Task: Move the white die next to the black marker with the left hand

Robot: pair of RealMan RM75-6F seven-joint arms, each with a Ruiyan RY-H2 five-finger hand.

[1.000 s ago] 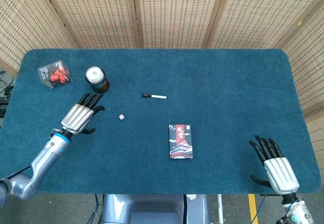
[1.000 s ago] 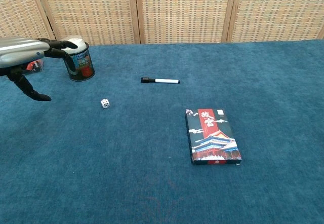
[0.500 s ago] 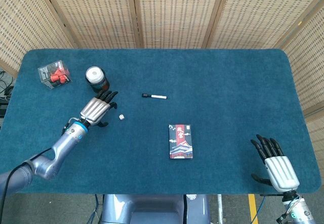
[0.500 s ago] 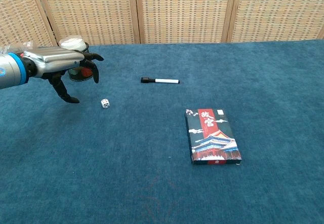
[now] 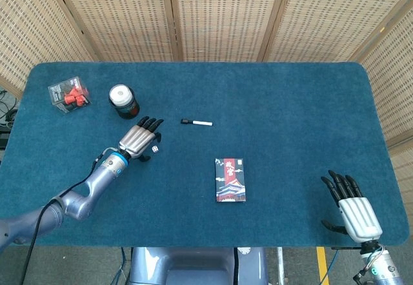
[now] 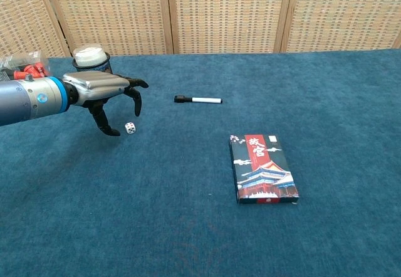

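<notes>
Blue-carpeted bench: left robot hand hovers spread, holding nothing, over small white die, poised for pickup toward slim black-capped marker.

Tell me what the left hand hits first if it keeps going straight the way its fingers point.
Probably the white die. The left hand hovers open just above and behind it, fingers curled down over it. Beyond that, its line runs roughly toward the black marker; depth is hard to judge.

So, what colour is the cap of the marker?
Black; the marker has a white barrel. The chest view shows it best.
</notes>
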